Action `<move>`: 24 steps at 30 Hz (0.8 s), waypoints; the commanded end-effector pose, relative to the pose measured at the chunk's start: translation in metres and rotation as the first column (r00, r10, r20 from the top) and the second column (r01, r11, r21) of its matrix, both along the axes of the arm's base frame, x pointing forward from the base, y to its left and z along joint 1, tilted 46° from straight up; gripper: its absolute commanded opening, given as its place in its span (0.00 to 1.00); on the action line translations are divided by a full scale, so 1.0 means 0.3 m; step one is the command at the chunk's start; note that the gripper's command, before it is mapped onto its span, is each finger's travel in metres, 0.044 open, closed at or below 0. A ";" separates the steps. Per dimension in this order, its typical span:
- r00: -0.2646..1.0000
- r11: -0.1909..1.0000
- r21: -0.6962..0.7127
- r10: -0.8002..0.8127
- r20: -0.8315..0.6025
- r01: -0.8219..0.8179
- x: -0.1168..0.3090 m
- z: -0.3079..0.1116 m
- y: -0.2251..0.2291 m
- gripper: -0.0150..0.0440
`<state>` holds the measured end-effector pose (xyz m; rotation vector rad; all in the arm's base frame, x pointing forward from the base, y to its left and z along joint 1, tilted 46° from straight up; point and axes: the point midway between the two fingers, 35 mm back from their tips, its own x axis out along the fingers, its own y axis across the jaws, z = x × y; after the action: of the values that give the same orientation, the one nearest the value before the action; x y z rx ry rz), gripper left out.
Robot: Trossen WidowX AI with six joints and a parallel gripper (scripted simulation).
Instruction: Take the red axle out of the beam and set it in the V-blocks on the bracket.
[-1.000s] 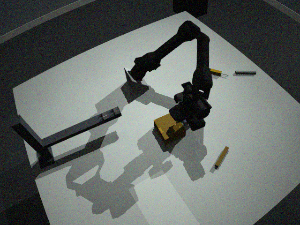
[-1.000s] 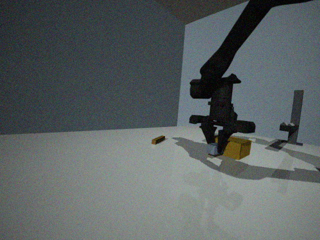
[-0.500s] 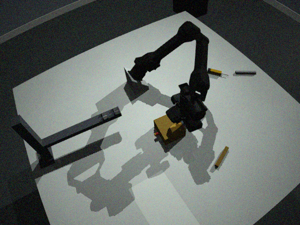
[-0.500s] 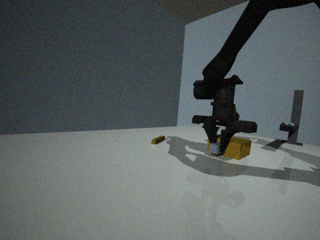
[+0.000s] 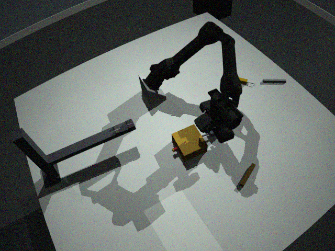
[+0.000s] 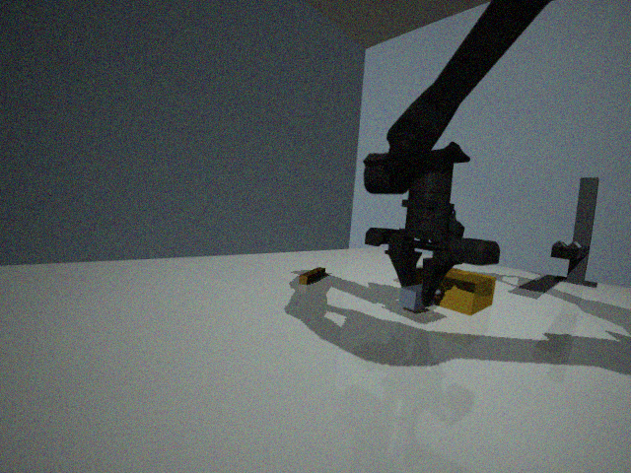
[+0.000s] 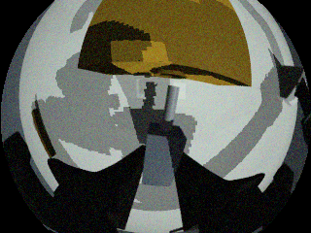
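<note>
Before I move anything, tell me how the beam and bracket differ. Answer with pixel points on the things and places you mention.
The beam (image 5: 189, 139) (image 6: 471, 298) (image 7: 194, 29) is yellow; the bracket (image 5: 81, 144) (image 6: 587, 219) is grey. The beam is a compact block; the bracket has a long raised arm. The red axle (image 5: 175, 148) pokes from the beam; the bracket carries no axle. Both stand on the table (image 5: 283, 162) (image 6: 203, 381).

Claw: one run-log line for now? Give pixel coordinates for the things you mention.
claw (image 5: 214, 134) (image 6: 418, 299) (image 7: 159, 151) shut on grey pin tool (image 6: 409, 298) (image 7: 157, 162) | pin toward yellow beam (image 5: 189, 141) (image 6: 471, 295) (image 7: 199, 34) | red axle (image 5: 175, 149) end out far side | V-blocks (image 5: 123, 126) (image 6: 565, 249) empty

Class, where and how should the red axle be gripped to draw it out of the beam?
Probably by the short stub of the red axle jutting from the yellow beam's bracket-facing side: come from that side, fingers flanking it, since the beam encloses the rest.
</note>
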<state>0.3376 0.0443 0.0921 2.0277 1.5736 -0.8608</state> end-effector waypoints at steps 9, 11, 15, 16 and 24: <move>1.000 1.000 0.000 0.003 0.006 -0.003 0.006 0.053 0.028 0.25; 1.000 1.000 -0.001 0.003 0.006 -0.003 0.005 0.060 0.020 0.25; 1.000 1.000 -0.002 0.003 0.006 -0.003 0.002 0.074 0.004 0.25; 1.000 1.000 -0.002 0.003 0.006 -0.003 0.002 0.077 0.000 0.25; 1.000 1.000 -0.004 0.003 0.005 -0.003 -0.004 0.105 -0.032 0.25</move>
<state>0.3350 0.0382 0.1189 2.0238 1.5766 -0.8665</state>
